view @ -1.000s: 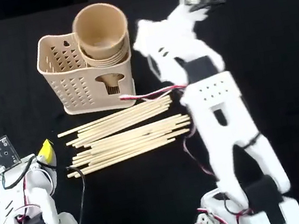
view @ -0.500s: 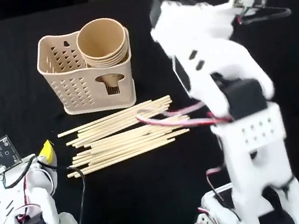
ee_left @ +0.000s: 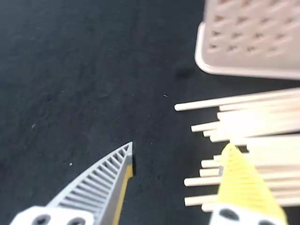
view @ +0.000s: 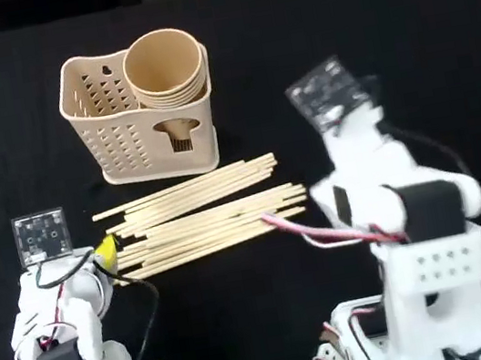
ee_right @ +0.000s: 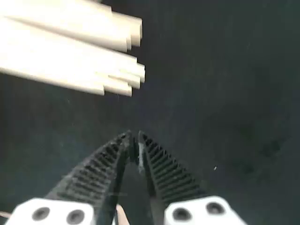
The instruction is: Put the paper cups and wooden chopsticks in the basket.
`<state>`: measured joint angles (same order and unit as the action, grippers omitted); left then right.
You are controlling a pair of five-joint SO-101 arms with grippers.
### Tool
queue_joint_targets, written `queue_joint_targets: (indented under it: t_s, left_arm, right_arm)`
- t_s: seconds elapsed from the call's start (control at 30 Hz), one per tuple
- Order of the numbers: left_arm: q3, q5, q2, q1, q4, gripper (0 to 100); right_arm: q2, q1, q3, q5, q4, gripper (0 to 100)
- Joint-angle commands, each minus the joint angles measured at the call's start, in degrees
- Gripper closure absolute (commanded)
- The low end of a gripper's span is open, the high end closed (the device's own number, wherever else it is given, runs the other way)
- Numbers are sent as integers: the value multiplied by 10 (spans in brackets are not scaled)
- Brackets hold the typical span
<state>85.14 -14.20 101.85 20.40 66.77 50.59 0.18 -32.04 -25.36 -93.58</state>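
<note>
A black bench (view: 16,107) carries everything, and toward its far side stands a beige perforated basket (view: 122,135) with a stack of nested paper cups (view: 164,63) upright in one of its compartments. The wooden chopsticks (view: 213,210) lie outside it in a loose, roughly parallel pile flat on the bench, just in front of the basket and between the two arms. The left claw (ee_left: 179,150) sits at one end of that pile with its jaws spread wide and nothing between them: its yellow finger (ee_left: 239,183) hangs over the chopstick ends, while its grey finger (ee_left: 93,187) is over bare bench to the side. In the high view its yellow tip shows right beside the pile's end. The right claw (ee_right: 134,138) is near the opposite ends of the chopsticks, apart from them, its two black jaws drawn almost together with only a thin slit left, gripping nothing
</note>
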Motion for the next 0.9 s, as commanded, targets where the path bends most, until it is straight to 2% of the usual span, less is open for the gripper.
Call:
queue_joint_targets:
  t_s: [0.0, 0.13, 0.23, 0.4, 0.5, 0.6, 0.67, 0.77, 0.87]
  left_arm:
    - [-36, -52, -62, -56, 3, 708]
    - [-145, -162, -208, -160, 26, 707]
    - [-284, -233, -333, -242, 89, 707]
    - [-485, -241, -562, -329, 108, 707]
    - [-544, -267, -710, -393, 108, 707]
    - [-579, -299, -831, -465, 98, 712]
    - [-597, -303, -880, -495, 62, 741]
    - [-618, -322, -939, -511, 8, 756]
    - [-636, -321, -987, -509, -25, 728]
  right_arm:
    - [33, 100, -132, -79, 85, 984]
    - [77, 235, -234, -124, 218, 984]
    - [89, 261, -333, -151, 278, 983]
    - [90, 247, -456, -152, 340, 983]
    - [89, 253, -480, -105, 386, 983]
    - [91, 319, -469, -72, 406, 983]
    - [93, 382, -463, -61, 418, 983]
    - [93, 433, -474, -52, 440, 983]
    - [93, 455, -486, -52, 456, 983]
